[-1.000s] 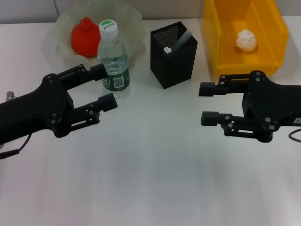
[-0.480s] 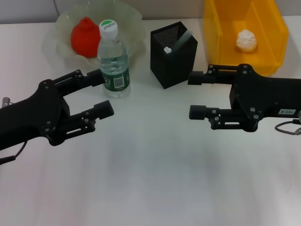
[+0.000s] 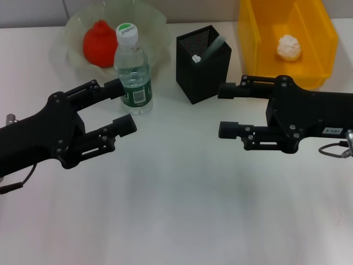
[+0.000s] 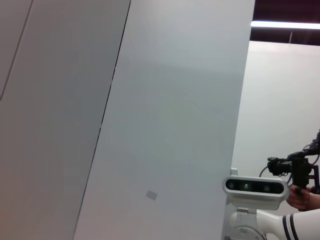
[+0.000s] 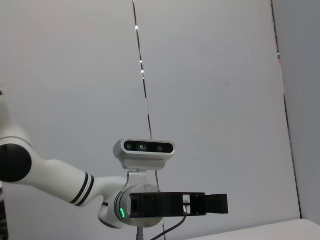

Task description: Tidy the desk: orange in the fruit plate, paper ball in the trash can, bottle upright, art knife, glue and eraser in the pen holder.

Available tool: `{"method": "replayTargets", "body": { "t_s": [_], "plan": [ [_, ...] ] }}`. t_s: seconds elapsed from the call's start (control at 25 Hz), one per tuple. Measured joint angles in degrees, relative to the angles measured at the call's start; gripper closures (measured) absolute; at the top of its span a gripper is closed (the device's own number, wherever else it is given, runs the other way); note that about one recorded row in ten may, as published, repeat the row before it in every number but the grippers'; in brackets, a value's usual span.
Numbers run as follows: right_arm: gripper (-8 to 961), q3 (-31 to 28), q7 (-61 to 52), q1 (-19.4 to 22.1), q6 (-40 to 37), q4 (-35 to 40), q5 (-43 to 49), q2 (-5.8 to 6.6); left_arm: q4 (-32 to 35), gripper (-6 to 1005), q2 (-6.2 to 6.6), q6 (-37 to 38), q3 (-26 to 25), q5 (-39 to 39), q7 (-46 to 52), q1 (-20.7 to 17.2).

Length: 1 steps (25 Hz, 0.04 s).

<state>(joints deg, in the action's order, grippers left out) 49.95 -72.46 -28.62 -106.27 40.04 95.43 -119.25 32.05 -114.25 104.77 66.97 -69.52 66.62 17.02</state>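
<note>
The left gripper [image 3: 117, 105] has its fingers apart with nothing between them. It hovers above the table [image 3: 176, 215], just in front of the bottle [image 3: 133, 72]; the upper finger's tip lies beside the bottle's green label, and whether it touches cannot be told. Its black arm runs back to the left edge of the head view.

The right gripper [image 3: 228, 110] also has its fingers spread wide and holds nothing. It points toward the robot's left, with the upper fingertip close to the lower right corner of the pen holder [image 3: 203, 64] and the lower one over bare table. Its body lies in front of the trash can [image 3: 317, 41] and covers part of that bin's near wall.

The bottle stands upright with its white cap on top, right in front of the fruit plate [image 3: 155, 25]. The orange [image 3: 99, 43] sits inside the plate, toward its left side. The pen holder stands between the bottle and the trash can, with a pale, slanted object and a small white piece showing at its mouth; what they are cannot be told. The paper ball [image 3: 288, 47] lies on the floor of the yellow trash can.

The right wrist view shows the left arm's gripper [image 5: 215, 204] from the side, under its camera, against a grey wall.
</note>
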Motion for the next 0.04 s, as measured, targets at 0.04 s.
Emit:
{"method": "replayTargets", "body": {
  "t_s": [0.04],
  "plan": [
    [259, -0.02, 0.00, -0.05, 0.05, -0.15, -0.03, -0.01, -0.02, 275, -0.04, -0.01, -0.01, 0.03, 0.00, 0.02]
  ]
}}
